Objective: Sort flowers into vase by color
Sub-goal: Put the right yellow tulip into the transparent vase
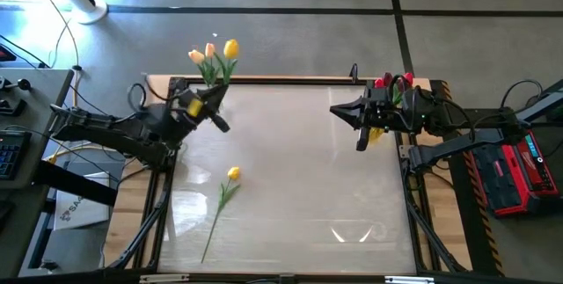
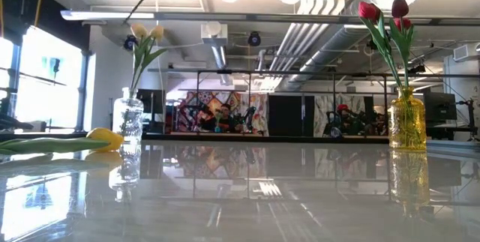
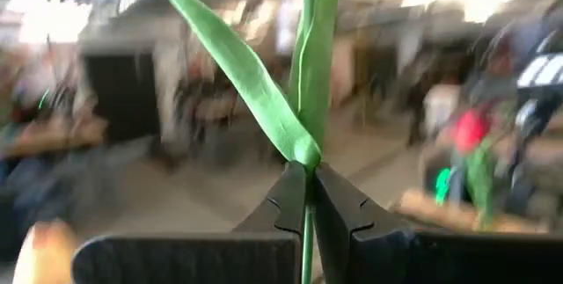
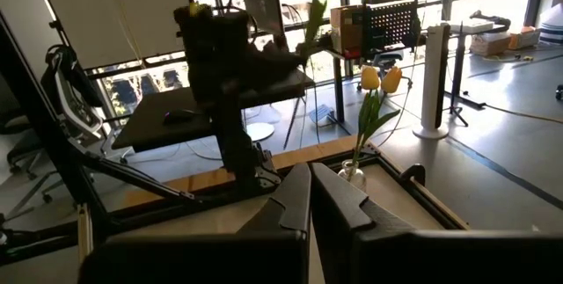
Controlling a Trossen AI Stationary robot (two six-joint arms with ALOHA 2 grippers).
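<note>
We judge that we are partway through sorting: the left gripper (image 3: 310,198) is pinching the thin green stem of a yellow tulip (image 1: 230,49), carried high at the table's far left corner, still short of the clear vase (image 2: 128,118) that already holds pale yellow blooms. In the left wrist view the stem runs straight up between the two pressed fingers, with the leaves fanning out just beyond the fingertips (image 3: 290,198), so the grip sits low on the stem, below the leaf joint. The next move, as we read it, calls for lowering the stem end into the clear vase's narrow mouth and only then letting go; a tilted stem could catch the rim or nudge the blooms already standing there. The right gripper (image 1: 360,141) waits with its fingers pressed together on nothing, just beside the yellow vase (image 2: 408,121) of red tulips (image 2: 382,16) at the far right corner. One more yellow tulip on the table (image 1: 223,198) lies flat, nearer than the clear vase, well apart from both grippers.
</note>
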